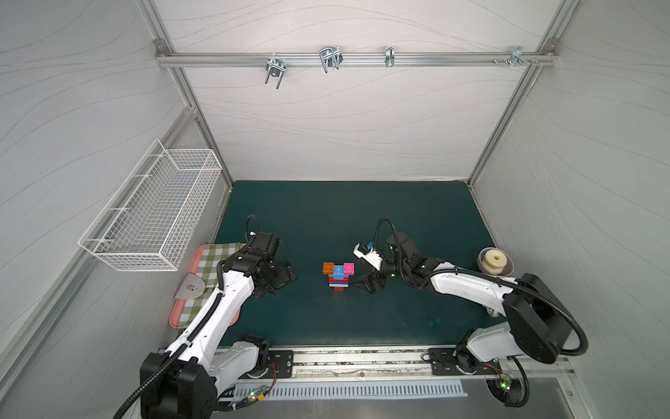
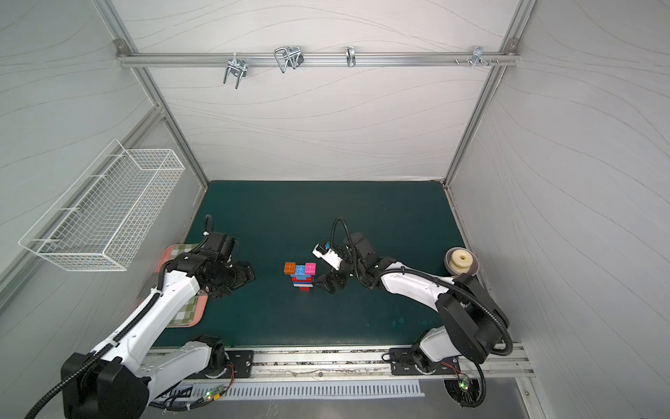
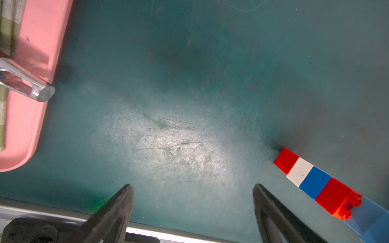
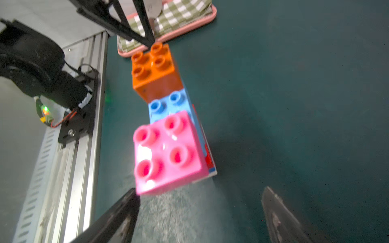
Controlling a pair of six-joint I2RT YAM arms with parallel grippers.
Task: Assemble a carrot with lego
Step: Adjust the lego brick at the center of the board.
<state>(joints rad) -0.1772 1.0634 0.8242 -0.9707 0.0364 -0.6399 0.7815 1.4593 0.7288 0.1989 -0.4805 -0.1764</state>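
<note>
A: Top views?
B: In both, carrot (image 1: 338,276) stands mid-worktop (image 1: 326,217) on its red tip, with orange brick (image 1: 328,267) and pink brick (image 1: 348,267) on top. Left gripper (image 1: 281,279) is well apart, right gripper (image 1: 366,284) just beside it.
A: Left wrist?
B: Left gripper (image 3: 192,186) spread wide, nothing between its fingers. Carrot (image 3: 315,183) off to one side, pink tray (image 3: 31,105) opposite.
A: Right wrist?
B: Right gripper (image 4: 201,190) released, jaws wide. Pink brick (image 4: 170,151) close by one fingertip; contact unclear.
</note>
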